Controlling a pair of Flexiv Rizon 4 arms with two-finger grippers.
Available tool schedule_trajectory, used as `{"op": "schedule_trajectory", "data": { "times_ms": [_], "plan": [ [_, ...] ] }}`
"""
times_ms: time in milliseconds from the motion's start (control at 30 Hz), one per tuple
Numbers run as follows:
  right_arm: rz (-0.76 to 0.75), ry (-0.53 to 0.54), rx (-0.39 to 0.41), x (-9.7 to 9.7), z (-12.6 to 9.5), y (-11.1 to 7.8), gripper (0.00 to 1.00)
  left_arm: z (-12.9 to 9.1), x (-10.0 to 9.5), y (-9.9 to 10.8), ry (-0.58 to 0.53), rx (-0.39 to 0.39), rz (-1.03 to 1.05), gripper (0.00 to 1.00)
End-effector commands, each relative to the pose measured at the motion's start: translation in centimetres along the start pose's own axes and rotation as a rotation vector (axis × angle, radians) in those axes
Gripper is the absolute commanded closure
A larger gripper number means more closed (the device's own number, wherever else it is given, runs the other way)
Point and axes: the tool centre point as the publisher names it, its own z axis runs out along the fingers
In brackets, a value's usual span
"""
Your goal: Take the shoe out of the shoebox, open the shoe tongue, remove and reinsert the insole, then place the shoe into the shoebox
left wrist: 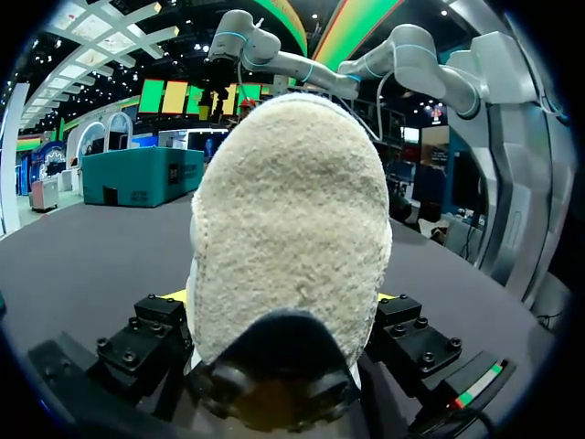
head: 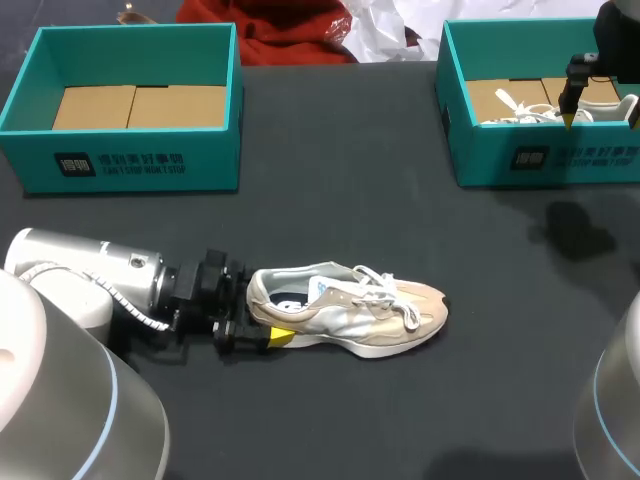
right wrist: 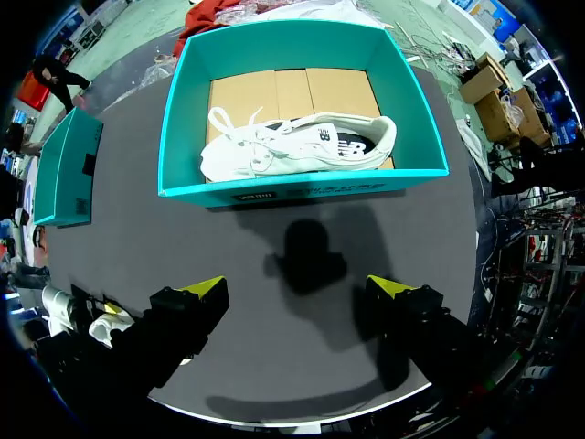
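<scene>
The beige sneaker (head: 345, 310) stands on its sole on the table (head: 330, 150), toe pointing right, apart from the open teal left shoebox (head: 130, 165), while a white sneaker (right wrist: 302, 146) lies inside the matching right shoebox (head: 545, 160).

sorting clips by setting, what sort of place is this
Probably a robot test or demo bench for shoe handling: a black table with two teal shoeboxes, a beige shoe on it gripped at the heel by the left tool.

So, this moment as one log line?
left gripper: shut on beige shoe at heel | right gripper: open, near shoebox holding white shoe
</scene>
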Motion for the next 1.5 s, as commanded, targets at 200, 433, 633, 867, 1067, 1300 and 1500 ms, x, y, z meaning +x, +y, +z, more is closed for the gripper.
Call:
{"op": "schedule_trajectory", "data": {
  "times_ms": [200,433,633,867,1067,1300,1500],
  "plan": [
    [0.0,0.0,-0.001,0.0,0.0,-0.1,0.0,-0.2,0.2,0.5,0.0,-0.002,0.0,1.0],
    [0.0,0.0,-0.001,0.0,0.0,-0.1,0.0,-0.2,0.2,0.5,0.0,-0.002,0.0,1.0],
    [0.0,0.0,-0.001,0.0,0.0,-0.1,0.0,-0.2,0.2,0.5,0.0,-0.002,0.0,1.0],
    [-0.011,0.018,-0.007,0.5,0.2,-0.3,0.0,-0.2,0.2,0.5,0.0,-0.002,0.0,1.0],
    [-0.036,-0.014,-0.021,3.6,0.3,-2.1,0.0,-0.2,0.2,0.5,0.0,-0.002,0.0,1.0],
    [-0.005,-0.016,-0.068,5.8,-1.6,-5.4,0.0,-0.2,0.2,0.5,0.0,-0.002,0.0,1.0],
    [0.008,-0.026,-0.088,9.1,-2.9,-8.9,0.0,-0.2,0.2,0.5,0.0,-0.002,0.0,1.0]
  ]
}}
